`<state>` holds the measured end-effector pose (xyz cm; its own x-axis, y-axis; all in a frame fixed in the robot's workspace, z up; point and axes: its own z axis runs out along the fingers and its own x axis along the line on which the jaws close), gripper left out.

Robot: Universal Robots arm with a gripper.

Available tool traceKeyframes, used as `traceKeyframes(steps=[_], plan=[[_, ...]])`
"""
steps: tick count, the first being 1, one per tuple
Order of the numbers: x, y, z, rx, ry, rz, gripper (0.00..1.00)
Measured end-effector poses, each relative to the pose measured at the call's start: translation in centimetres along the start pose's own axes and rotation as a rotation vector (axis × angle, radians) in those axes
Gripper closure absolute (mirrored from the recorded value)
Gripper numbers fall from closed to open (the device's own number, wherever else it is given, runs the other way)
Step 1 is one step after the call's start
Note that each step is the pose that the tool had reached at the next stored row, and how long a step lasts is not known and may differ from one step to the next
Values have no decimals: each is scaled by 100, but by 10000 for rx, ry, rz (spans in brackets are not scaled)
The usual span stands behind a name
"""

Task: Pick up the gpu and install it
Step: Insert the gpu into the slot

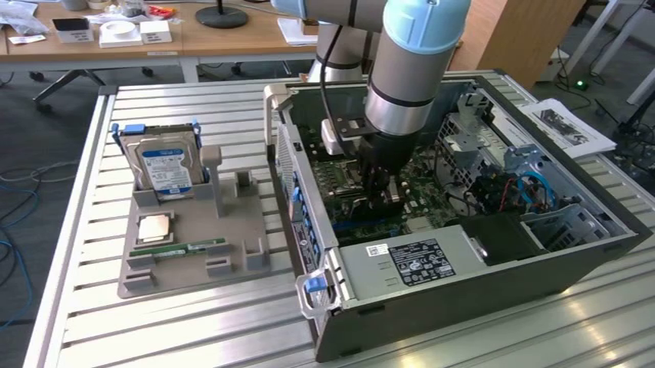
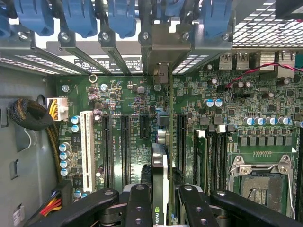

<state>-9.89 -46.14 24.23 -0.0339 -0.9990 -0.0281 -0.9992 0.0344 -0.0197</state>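
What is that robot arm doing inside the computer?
The robot arm's gripper is reaching down into an open computer case, with its jaws shut on the gpu, held edge-on over the green motherboard and its black slots. Outside the case, a grey holder on the table has a hard drive standing up in it and a memory stick lying flat.

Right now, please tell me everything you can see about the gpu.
The gpu is seen edge-on: a thin dark card with a pale metal strip along it and a small green logo near the claw. It stands upright between the claw's black fingers, which grip it from both sides. It hangs inside the open computer case, just above the green motherboard, among the long black slots.
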Motion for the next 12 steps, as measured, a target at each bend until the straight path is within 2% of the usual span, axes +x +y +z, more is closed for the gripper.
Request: traceKeyframes(steps=[12], plan=[[1,30,-1,50,-1,-1,73]])
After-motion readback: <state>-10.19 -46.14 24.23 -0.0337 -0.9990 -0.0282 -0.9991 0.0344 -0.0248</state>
